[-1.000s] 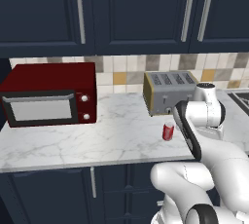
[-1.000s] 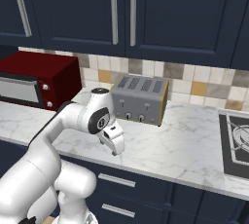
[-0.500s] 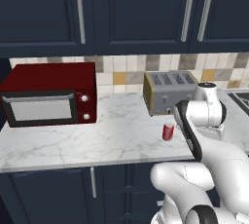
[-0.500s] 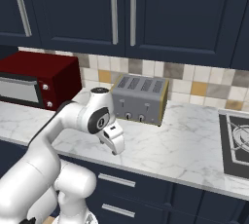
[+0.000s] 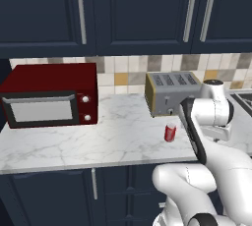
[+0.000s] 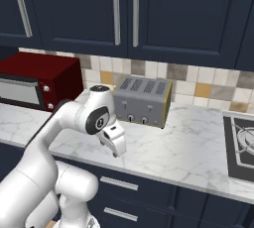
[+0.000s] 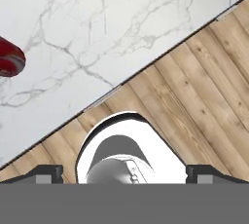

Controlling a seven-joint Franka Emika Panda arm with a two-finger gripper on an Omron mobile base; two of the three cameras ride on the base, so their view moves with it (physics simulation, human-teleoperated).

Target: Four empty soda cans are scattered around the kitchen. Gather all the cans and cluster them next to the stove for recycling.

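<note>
One red soda can (image 5: pixel 170 133) with a silvery top stands upright on the white marble counter (image 5: pixel 113 141), in front of the toaster. In the hand view the can (image 7: pixel 9 61) shows at the left edge, well apart from the fingers. My gripper (image 7: pixel 125 172) is open, its two dark fingertips (image 7: pixel 46 172) spread wide with nothing between them. It hangs over the counter's front edge and looks down at marble and wooden floor. In the right base view the gripper (image 6: pixel 117 148) points down at the counter front. The black stove (image 6: pixel 240 145) lies at the far right.
A red microwave (image 5: pixel 49 95) sits at the counter's left end. A silver toaster (image 6: pixel 143 100) stands against the tiled backsplash. Navy wall cabinets (image 5: pixel 128 9) hang above, and navy drawers (image 6: pixel 149 192) run below the counter edge.
</note>
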